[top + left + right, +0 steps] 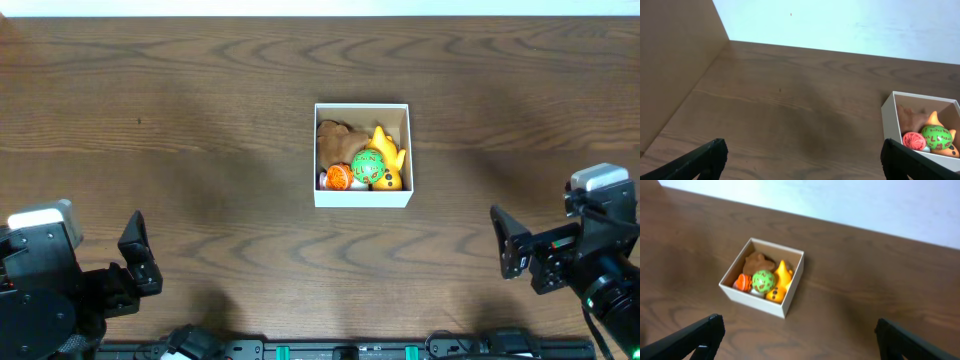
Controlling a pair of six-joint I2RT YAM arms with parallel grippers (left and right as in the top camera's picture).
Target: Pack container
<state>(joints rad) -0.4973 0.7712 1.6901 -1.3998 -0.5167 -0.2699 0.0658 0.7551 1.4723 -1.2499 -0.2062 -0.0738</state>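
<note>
The container [362, 199], a small square white-walled box, stands at the table's middle. It holds a brown toy [335, 138], a yellow-orange toy [386, 150], a green ball [367, 167] and an orange-red ball [337, 177]. It also shows in the left wrist view [888, 120] and in the right wrist view [756, 302]. My left gripper [140, 265] is open and empty at the front left, far from the box. My right gripper [510, 250] is open and empty at the front right.
The dark wooden table [180, 120] reaches a pale wall at the far edge. A brown side panel [670, 65] stands at the left in the left wrist view.
</note>
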